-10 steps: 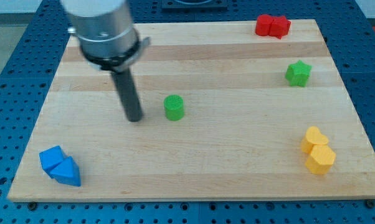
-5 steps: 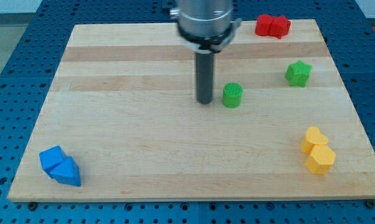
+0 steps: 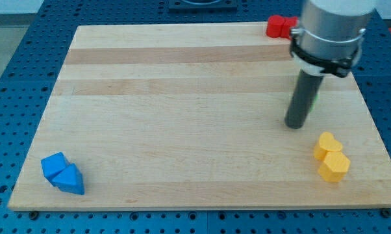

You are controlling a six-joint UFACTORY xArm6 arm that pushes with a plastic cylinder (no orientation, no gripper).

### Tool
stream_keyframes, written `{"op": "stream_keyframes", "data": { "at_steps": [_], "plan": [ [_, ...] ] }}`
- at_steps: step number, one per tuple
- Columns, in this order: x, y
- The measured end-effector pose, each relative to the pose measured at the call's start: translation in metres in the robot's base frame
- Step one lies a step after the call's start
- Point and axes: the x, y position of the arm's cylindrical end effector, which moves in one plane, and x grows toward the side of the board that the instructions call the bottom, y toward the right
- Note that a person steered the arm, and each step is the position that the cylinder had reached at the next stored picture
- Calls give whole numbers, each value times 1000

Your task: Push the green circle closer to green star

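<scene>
Camera view: the desk is a pale wooden board. My tip stands on it in the right part, a little left of and farther back than the yellow blocks, and apart from them. The rod rises from the tip to the wide grey body of the arm. The arm has no gripper, only this rod, so there is nothing to be spread or pressed together and it holds nothing.

The green circle and the green star cannot be seen whole. Only a thin green sliver shows at the right side of the rod, and I cannot tell which block it belongs to. Both are probably hidden behind the rod and the arm body, on the right side of the desk, beyond the tip. I also cannot tell whether the two already touch.

The red blocks sit at the far edge, partly covered by the arm. The blue blocks lie in the near left corner, well apart from everything.

To do this step well, I think the push should be slow and short, because the circle seems already close to the star. The tip should stay behind the middle of the circle, on the line to the star, so that the circle does not slip sideways. A push that is too long could drive the star off to the right edge.
</scene>
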Motion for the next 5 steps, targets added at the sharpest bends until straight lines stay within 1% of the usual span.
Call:
{"op": "stream_keyframes", "data": {
  "at_steps": [1, 2, 3, 4, 5],
  "plan": [
    [-12, 4],
    [-13, 4],
    [-2, -24],
    [-14, -30],
    [-35, -2]
  ]
}}
